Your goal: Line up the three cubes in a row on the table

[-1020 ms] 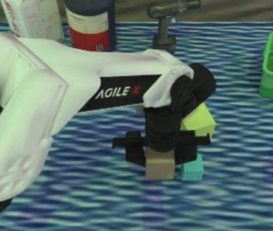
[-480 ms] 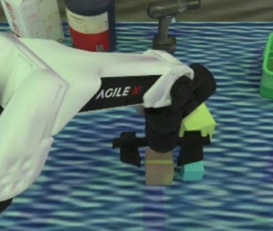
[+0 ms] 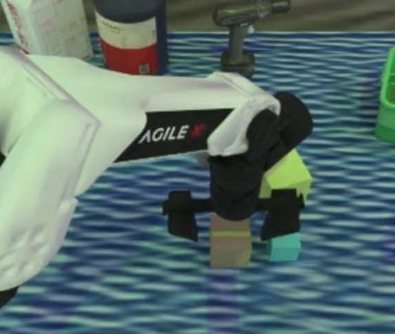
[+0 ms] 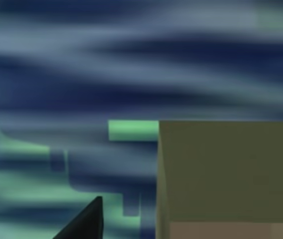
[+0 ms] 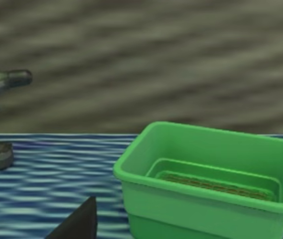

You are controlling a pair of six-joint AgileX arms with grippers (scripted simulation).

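Top view: the matte tan-olive cube (image 3: pixel 230 248) is seen set on the rippled blue desk (image 3: pixel 350 278), the left gripper (image 3: pixel 234 224) jaws released astride it, placed beside the small teal cube (image 3: pixel 284 246) to form the row.

Overhead camera looks down; wrist cameras sit low, sharing the table (image 3: pixel 364 229).
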